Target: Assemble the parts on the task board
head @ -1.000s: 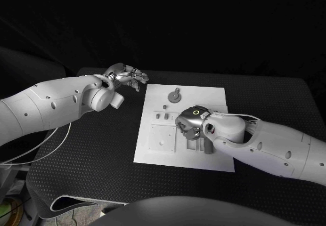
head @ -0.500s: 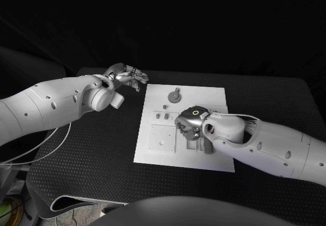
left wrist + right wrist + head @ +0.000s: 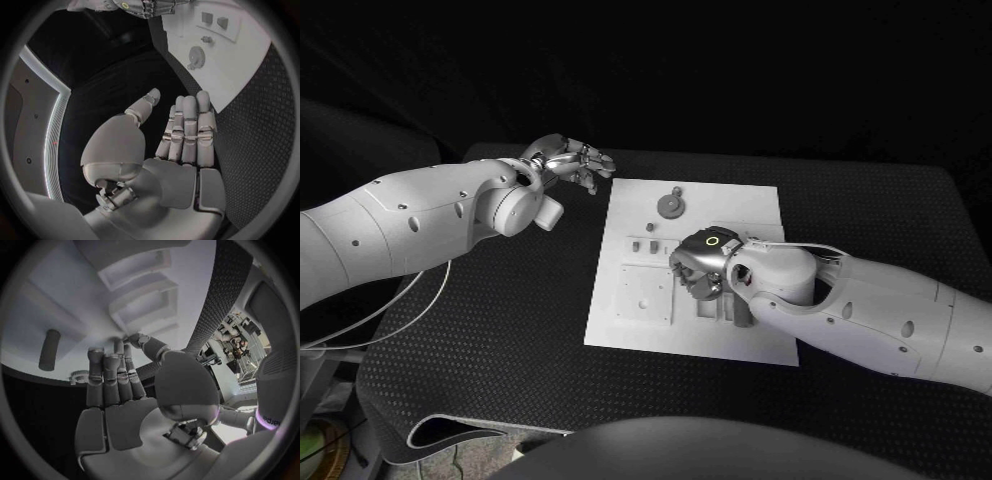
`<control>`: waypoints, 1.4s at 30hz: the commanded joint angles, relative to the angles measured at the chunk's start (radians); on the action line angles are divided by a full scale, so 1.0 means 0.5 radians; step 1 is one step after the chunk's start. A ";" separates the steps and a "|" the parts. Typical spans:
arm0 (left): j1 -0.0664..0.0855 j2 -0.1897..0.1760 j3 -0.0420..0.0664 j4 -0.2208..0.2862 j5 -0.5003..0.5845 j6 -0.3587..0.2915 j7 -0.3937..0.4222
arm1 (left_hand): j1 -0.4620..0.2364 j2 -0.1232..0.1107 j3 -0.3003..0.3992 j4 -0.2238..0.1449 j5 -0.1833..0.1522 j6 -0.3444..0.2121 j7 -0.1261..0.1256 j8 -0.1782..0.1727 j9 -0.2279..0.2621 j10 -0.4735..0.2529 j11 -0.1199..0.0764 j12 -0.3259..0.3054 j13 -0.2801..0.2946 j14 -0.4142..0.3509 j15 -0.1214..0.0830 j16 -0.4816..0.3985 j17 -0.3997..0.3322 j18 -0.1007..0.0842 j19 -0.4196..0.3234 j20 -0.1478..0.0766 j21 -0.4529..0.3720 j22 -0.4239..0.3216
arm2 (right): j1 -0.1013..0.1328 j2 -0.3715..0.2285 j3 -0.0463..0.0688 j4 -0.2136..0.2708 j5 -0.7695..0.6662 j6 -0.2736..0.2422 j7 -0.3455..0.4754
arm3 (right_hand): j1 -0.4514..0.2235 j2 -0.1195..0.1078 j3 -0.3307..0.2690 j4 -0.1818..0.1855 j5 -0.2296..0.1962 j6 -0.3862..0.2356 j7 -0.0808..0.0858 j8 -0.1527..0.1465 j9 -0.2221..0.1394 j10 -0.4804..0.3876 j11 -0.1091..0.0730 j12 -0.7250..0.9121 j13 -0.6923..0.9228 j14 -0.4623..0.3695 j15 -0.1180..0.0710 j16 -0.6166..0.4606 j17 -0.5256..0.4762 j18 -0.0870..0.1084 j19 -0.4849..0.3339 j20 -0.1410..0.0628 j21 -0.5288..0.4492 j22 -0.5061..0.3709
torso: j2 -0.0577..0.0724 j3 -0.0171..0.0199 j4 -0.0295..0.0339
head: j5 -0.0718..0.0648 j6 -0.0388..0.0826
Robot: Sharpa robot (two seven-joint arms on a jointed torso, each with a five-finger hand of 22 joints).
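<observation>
Head view: the white task board [image 3: 733,195] lies in the middle of the black table [image 3: 516,330]. The left hand [image 3: 570,162] hovers off the board's far left corner, over bare table, fingers loosely apart, holding nothing. The right hand [image 3: 700,272] is down over the board's centre, its back toward the camera; what its fingers do underneath is hidden here. A round gear-like part [image 3: 672,204] lies near the board's far edge, and two small parts [image 3: 642,243] sit just beside the right hand, toward the left arm. A square recessed plate [image 3: 646,293] is nearer the robot.

Left wrist view: palm open, fingers straight and side by side, thumb apart, nothing in them. The board [image 3: 244,60] lies beyond the fingertips, with the gear [image 3: 196,55] and two small square parts [image 3: 214,20] on it. The other hand [image 3: 147,6] shows at the rim.

Right wrist view: fingers extended toward the board [image 3: 56,300], fingertips near its surface; no part seen between them. A dark cylindrical peg [image 3: 49,349] stands upright on the board, apart from the fingers. Stepped rectangular recesses [image 3: 140,295] sit beyond the fingertips.

No readable writing anywhere but a few letters at the right wrist view's lower right.
</observation>
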 commanded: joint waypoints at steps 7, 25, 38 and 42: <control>0.002 0.005 0.001 0.002 -0.001 0.025 0.010 | -0.002 0.014 -0.009 0.000 0.001 -0.002 0.012 -0.004 -0.003 -0.014 0.005 -0.008 0.002 0.018 -0.001 -0.007 0.003 0.056 0.012 0.002 -0.007 0.002 | -0.013 0.004 -0.013 -0.002 0.009 0.076 0.018 | -0.022 -0.017 -0.012 0.011 -0.007 0.009 0.002 0.006 -0.004 0.009 0.004 0.011 0.009 0.004 -0.013 0.012 -0.005 0.092 0.003 0.000 -0.013 0.028 | 0.000 0.0019 -0.001 | 0.003 0.000; 0.002 0.006 0.001 0.002 -0.004 0.024 0.007 | 0.001 0.014 -0.008 -0.002 0.000 -0.003 0.012 -0.003 -0.003 -0.014 0.005 -0.008 0.003 0.018 -0.001 -0.008 0.003 0.056 0.012 0.002 -0.008 0.003 | -0.013 0.012 -0.014 -0.003 0.047 0.076 0.006 | -0.130 -0.140 -0.030 0.110 -0.008 -0.033 0.044 -0.014 -0.026 -0.009 0.010 0.022 0.036 0.006 -0.008 0.012 -0.014 0.092 0.014 -0.004 -0.022 0.025 | 0.001 0.0006 -0.002 | 0.002 0.000; 0.002 0.009 0.001 -0.001 -0.005 0.025 0.005 | 0.002 0.015 -0.008 -0.001 -0.001 -0.001 0.011 -0.001 -0.003 -0.014 0.005 -0.008 0.004 0.018 -0.001 -0.008 0.004 0.056 0.012 0.002 -0.009 0.003 | -0.014 0.051 -0.021 -0.043 0.019 0.027 -0.030 | -0.106 -0.066 -0.025 0.102 -0.008 0.069 0.048 0.048 -0.009 0.106 -0.042 0.129 0.138 0.044 -0.057 0.015 -0.025 0.092 0.046 -0.026 -0.011 0.029 | 0.001 0.0003 0.000 | 0.001 0.000; 0.002 0.010 0.001 -0.001 -0.005 0.026 0.005 | 0.001 0.015 -0.008 -0.001 -0.001 -0.001 0.011 -0.001 -0.003 -0.015 0.005 -0.008 0.004 0.018 -0.001 -0.008 0.004 0.056 0.013 0.002 -0.010 0.003 | -0.014 0.069 -0.030 -0.054 0.017 0.021 -0.031 | -0.104 -0.056 -0.025 0.098 -0.007 0.077 0.044 0.053 -0.007 0.110 -0.046 0.134 0.147 0.047 -0.060 0.015 -0.026 0.092 0.048 -0.028 -0.011 0.029 | 0.000 0.0005 -0.001 | 0.001 0.000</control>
